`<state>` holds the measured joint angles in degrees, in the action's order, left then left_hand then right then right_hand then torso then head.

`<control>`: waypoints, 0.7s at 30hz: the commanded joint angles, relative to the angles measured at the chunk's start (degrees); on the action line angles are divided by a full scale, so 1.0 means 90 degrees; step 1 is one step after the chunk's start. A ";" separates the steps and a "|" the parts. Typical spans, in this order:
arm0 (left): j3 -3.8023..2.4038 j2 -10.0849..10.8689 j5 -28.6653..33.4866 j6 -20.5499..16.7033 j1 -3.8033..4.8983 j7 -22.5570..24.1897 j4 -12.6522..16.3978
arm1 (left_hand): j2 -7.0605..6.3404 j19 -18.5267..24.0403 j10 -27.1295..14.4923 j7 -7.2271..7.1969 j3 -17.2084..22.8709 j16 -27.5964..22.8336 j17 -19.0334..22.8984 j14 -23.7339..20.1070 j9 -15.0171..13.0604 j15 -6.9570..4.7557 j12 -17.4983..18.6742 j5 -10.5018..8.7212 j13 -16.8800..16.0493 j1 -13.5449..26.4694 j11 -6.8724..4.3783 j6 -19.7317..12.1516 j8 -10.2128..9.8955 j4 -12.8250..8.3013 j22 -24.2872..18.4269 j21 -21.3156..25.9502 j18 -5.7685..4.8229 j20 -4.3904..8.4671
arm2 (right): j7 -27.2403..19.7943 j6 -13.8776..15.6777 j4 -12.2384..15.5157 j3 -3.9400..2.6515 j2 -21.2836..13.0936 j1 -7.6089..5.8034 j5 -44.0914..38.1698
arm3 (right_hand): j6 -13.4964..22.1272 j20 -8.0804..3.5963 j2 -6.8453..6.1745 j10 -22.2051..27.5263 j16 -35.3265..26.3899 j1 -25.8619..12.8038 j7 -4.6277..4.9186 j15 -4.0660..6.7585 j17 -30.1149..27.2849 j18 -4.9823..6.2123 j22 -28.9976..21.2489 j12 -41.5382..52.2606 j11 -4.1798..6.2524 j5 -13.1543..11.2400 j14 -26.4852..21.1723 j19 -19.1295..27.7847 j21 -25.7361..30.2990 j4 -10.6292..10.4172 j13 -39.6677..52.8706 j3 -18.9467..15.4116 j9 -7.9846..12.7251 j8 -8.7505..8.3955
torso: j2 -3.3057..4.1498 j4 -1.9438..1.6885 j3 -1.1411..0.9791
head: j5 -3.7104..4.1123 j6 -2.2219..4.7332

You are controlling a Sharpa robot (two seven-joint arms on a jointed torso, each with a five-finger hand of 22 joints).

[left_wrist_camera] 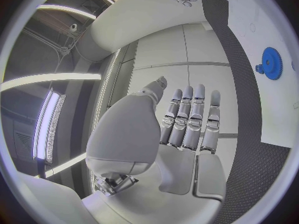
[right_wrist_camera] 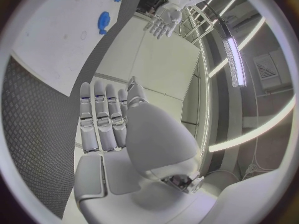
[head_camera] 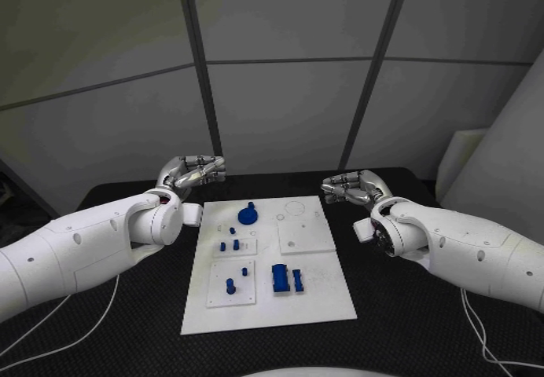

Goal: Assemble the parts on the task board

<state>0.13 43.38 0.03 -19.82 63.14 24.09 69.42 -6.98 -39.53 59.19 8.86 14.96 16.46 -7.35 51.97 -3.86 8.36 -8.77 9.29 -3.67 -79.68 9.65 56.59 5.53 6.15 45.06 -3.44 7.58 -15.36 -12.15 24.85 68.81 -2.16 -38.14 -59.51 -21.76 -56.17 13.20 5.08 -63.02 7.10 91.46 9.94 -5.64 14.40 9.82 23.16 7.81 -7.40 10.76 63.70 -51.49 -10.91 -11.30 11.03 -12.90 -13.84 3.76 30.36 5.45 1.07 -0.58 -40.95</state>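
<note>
both robot hands (head_camera: 190,172) (head_camera: 354,188) flank the task board (head_camera: 328,302), fingers outstretched, touching nothing.

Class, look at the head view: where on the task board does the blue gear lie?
The gear lies at the board's far edge, left of centre, nearer the left hand.

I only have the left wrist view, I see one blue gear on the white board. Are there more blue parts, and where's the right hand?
Observer: Yes. In the head view, besides the blue gear, small blue pegs stand mid-board on the task board.
Operator: Anything nearer the robot?
Observer: Two taller blue blocks stand side by side there.
Operator: And the hands?
Observer: The right hand hovers off the board's far right corner, holding nothing; the left hand mirrors it, also holding nothing.
</note>
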 commanded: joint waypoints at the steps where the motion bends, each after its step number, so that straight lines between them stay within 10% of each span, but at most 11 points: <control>1: -0.0006 -0.0122 0.0487 -0.0123 -0.0035 0.0355 -0.0226 | 0.0085 0.0263 -0.0042 -0.0047 -0.0136 -0.0410 0.0170 -0.0090 0.0013 0.0048 0.0196 -0.0014 0.0006 -0.0017 0.0022 -0.0025 -0.0096 0.0007 -0.0444 0.0006 0.0330 -0.0090 | -0.0701 -0.0530 -0.0427 -0.0007 0.0216 -0.0027 0.0886 | -0.0055 0.0007 0.0018 -0.0083 -0.0322 -0.0013 -0.0009 -0.0044 -0.0370 0.0087 -0.0327 -0.0175 -0.0015 -0.0039 0.0087 -0.0204 0.0297 0.0038 -0.0492 0.0035 0.0272 -0.0018 | -0.0093 0.0032 0.0005 | -0.0057 0.0138; 8: -0.0008 -0.0315 0.0603 -0.0240 -0.0098 0.0418 -0.0483 | 0.0247 0.0357 -0.0114 -0.0083 -0.0506 -0.1096 0.0410 -0.0019 0.0018 0.0078 0.0567 -0.0008 0.0010 -0.0104 0.0021 -0.0080 -0.0210 -0.0016 -0.1412 -0.0016 0.0328 -0.0130 | -0.0809 -0.0738 -0.0945 -0.0010 0.0521 -0.0039 0.0978 | -0.0015 0.0023 0.0025 -0.0057 -0.0391 -0.0079 0.0013 -0.0098 -0.0733 0.0085 -0.0641 -0.0341 -0.0073 -0.0047 0.0033 -0.0361 0.0558 0.0130 -0.0806 0.0093 0.0527 -0.0022 | -0.0082 0.0030 -0.0007 | -0.0096 0.0247; 9: -0.0001 -0.0265 0.0339 -0.0106 -0.0094 0.0166 -0.0420 | 0.0776 0.1591 -0.2046 -0.0334 -0.0816 -0.1261 0.0817 -0.1779 0.0428 -0.0223 0.0975 -0.0310 0.0408 0.2594 -0.0314 -0.1924 -0.0615 -0.0216 -0.2400 0.0382 0.0085 0.0424 | -0.0452 -0.0361 -0.0830 -0.0004 0.0455 -0.0022 0.0631 | 0.1852 -0.0432 -0.0564 0.2058 -0.0789 -0.3050 -0.0341 0.0140 -0.0956 -0.0328 -0.1187 -0.0868 0.0233 -0.0380 -0.2102 0.1505 0.0727 0.0444 -0.1225 0.0497 0.0803 -0.0418 | -0.0082 0.0025 0.0000 | -0.0072 0.0200; 11: -0.0001 -0.0257 0.0332 -0.0158 -0.0098 0.0175 -0.0366 | 0.0776 0.1745 -0.2326 -0.0391 -0.0886 -0.1332 0.0817 -0.1995 0.0428 -0.0264 0.0975 -0.0351 0.0408 0.2951 -0.0353 -0.2200 -0.0615 -0.0683 -0.2622 0.0382 0.0081 0.0500 | -0.0478 -0.0318 -0.0776 0.0000 0.0435 -0.0023 0.0662 | 0.2084 -0.0478 -0.0564 0.2310 -0.0789 -0.3445 -0.0365 0.0145 -0.1015 -0.0328 -0.1283 -0.0868 0.0235 -0.0427 -0.2358 0.1686 0.1212 0.0496 -0.1225 0.0550 0.0860 -0.0418 | -0.0075 -0.0002 -0.0005 | -0.0067 0.0223; 12: -0.0001 -0.0250 0.0326 -0.0201 -0.0102 0.0183 -0.0322 | 0.0776 0.1848 -0.2494 -0.0414 -0.0920 -0.1355 0.0817 -0.2144 0.0428 -0.0291 0.0975 -0.0381 0.0408 0.3189 -0.0379 -0.2363 -0.0615 -0.0683 -0.2719 0.0382 -0.0202 0.0549 | -0.0499 -0.0283 -0.0731 0.0004 0.0418 -0.0023 0.0687 | 0.2245 -0.0516 -0.0564 0.2492 -0.0789 -0.3711 -0.0393 0.0164 -0.1040 -0.0329 -0.1333 -0.0868 0.0257 -0.0458 -0.2539 0.1842 0.1212 0.0529 -0.1225 0.0582 0.0888 -0.0418 | -0.0068 -0.0025 -0.0009 | -0.0062 0.0242; 13: -0.0002 -0.0241 0.0319 -0.0256 -0.0107 0.0193 -0.0263 | 0.0776 0.1952 -0.2661 -0.0437 -0.0959 -0.1376 0.0817 -0.2294 0.0428 -0.0318 0.0975 -0.0405 0.0408 0.3424 -0.0408 -0.2525 -0.0615 -0.0683 -0.2814 0.0382 -0.0226 0.0596 | -0.0526 -0.0238 -0.0673 0.0008 0.0397 -0.0024 0.0719 | 0.2396 -0.0552 -0.0564 0.2662 -0.0789 -0.3954 -0.0420 0.0627 -0.1059 -0.0328 -0.1381 -0.0868 0.0277 -0.0486 -0.2709 0.1988 0.1212 0.0558 -0.1225 0.0611 0.0912 -0.0418 | -0.0060 -0.0054 -0.0014 | -0.0055 0.0266; 17: -0.0003 -0.0188 0.0274 -0.0597 -0.0138 0.0254 0.0091 | 0.0776 0.2293 -0.3212 -0.0515 -0.1062 -0.1829 0.0817 -0.2782 0.0428 -0.0404 0.0975 -0.0492 0.0408 0.4187 -0.0503 -0.3054 -0.0615 -0.0683 -0.3124 0.0382 -0.0225 0.0752 | -0.0694 0.0041 -0.0319 0.0035 0.0265 -0.0030 0.0918 | 0.2916 -0.0676 -0.0564 0.3251 -0.0789 -0.4795 -0.0509 0.0627 -0.1133 -0.0437 -0.1543 -0.0868 0.0351 -0.0582 -0.3303 0.2494 0.1212 0.0661 -0.1225 0.0715 0.0996 -0.0418 | -0.0012 -0.0231 -0.0048 | -0.0017 0.0415; 18: -0.0004 -0.0160 0.0251 -0.0771 -0.0154 0.0286 0.0273 | 0.0776 0.2430 -0.3429 -0.0985 -0.1105 -0.1829 0.0817 -0.2976 0.0428 -0.0438 0.0975 -0.0533 0.0408 0.4489 -0.0540 -0.3263 -0.0615 -0.0683 -0.3245 0.0382 -0.0225 0.0814 | -0.0781 0.0184 -0.0137 0.0049 0.0197 -0.0033 0.1021 | 0.3119 -0.0724 -0.0564 0.3481 -0.0789 -0.5123 -0.0547 0.0627 -0.1599 -0.0437 -0.1605 -0.0868 0.0823 -0.0620 -0.3534 0.2692 0.1212 0.0702 -0.1225 0.0755 0.1030 -0.0418 | 0.0013 -0.0320 -0.0065 | 0.0003 0.0490; 20: -0.0006 -0.0113 0.0212 -0.1065 -0.0181 0.0339 0.0578 | 0.0776 0.2568 -0.3648 -0.0985 -0.1146 -0.1829 0.0817 -0.3170 0.0428 -0.0472 0.0975 -0.0565 0.0408 0.4792 -0.0577 -0.3472 -0.0615 -0.0683 -0.3368 0.0382 -0.0227 0.0873 | -0.0926 0.0425 0.0169 0.0073 0.0083 -0.0038 0.1192 | 0.3380 -0.0784 -0.0564 0.3773 -0.0789 -0.5542 -0.0593 0.0627 -0.1599 -0.0506 -0.1686 -0.0868 0.0823 -0.0667 -0.3828 0.2945 0.1212 0.0753 -0.1225 0.0807 0.1073 -0.0418 | 0.0044 -0.0432 -0.0086 | 0.0027 0.0584; 21: -0.0007 -0.0088 0.0191 -0.1225 -0.0196 0.0367 0.0745 | 0.0776 0.2640 -0.3769 -0.0985 -0.1166 -0.1829 0.0817 -0.3279 0.0428 -0.0928 0.0975 -0.1032 0.0408 0.4959 -0.0597 -0.3588 -0.0615 -0.0683 -0.3435 0.0382 -0.0228 0.0911 | -0.1004 0.0556 0.0335 0.0086 0.0022 -0.0041 0.1286 | 0.3487 -0.0811 -0.0564 0.3894 -0.0789 -0.5716 -0.0612 0.0627 -0.1599 -0.0505 -0.1718 -0.0868 0.0823 -0.0688 -0.3951 0.3050 0.1212 0.0775 -0.1225 0.0828 0.1090 -0.0418 | 0.0056 -0.0476 -0.0095 | 0.0037 0.0621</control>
<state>0.12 42.45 2.95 -25.09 61.36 25.74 74.80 -0.55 -21.31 34.17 3.42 6.07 1.66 -0.44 30.42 -0.45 4.95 -0.59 5.26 -0.43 -47.41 5.80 32.82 0.72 1.00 19.12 -0.75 7.87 -9.69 -17.64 24.89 70.50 -1.41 -37.62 -59.68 -13.77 -33.90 8.06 0.70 -38.22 0.76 54.72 6.05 -1.52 3.54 7.53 10.50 0.71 -3.58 6.26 38.48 -32.87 -1.13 -5.88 0.49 -7.49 -5.51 0.64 30.33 3.03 0.58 -0.48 -36.16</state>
